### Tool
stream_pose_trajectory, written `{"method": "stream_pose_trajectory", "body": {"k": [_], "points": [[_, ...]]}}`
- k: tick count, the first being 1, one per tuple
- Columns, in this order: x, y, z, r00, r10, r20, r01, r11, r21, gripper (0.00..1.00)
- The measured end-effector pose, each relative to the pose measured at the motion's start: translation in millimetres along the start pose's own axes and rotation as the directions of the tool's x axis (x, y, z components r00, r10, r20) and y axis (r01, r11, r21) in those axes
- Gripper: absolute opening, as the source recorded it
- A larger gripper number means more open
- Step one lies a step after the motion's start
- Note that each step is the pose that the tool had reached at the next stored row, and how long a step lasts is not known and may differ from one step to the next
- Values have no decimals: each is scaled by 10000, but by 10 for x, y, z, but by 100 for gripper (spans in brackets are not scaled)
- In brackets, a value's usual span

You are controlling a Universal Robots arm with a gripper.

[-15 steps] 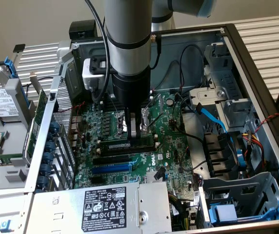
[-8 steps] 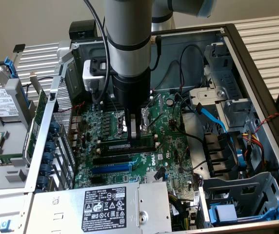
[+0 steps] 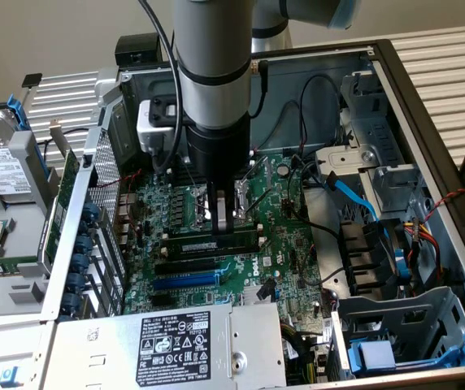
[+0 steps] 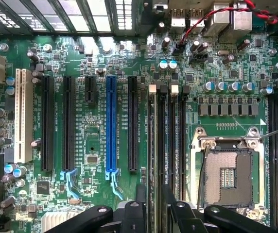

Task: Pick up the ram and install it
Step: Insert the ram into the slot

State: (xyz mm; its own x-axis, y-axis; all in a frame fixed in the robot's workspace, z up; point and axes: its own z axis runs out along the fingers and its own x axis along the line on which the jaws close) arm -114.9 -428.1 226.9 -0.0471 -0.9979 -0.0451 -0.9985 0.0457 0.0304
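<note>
The ram (image 3: 204, 242) stands on edge in a memory slot of the motherboard (image 3: 245, 268), between the CPU socket (image 4: 229, 174) and the black expansion slots (image 4: 133, 124). Its long axis runs across the exterior view. The gripper (image 3: 224, 215) hangs directly above its middle. The jaws stand slightly apart, one finger on each side of the stick's top edge; I cannot tell whether either touches it.
</note>
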Motion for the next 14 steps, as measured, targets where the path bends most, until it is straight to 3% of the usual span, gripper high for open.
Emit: {"method": "stream_pose_trajectory", "body": {"k": [14], "points": [[-5,31,-133,10000,1,0,-1,10000,0,27]]}}
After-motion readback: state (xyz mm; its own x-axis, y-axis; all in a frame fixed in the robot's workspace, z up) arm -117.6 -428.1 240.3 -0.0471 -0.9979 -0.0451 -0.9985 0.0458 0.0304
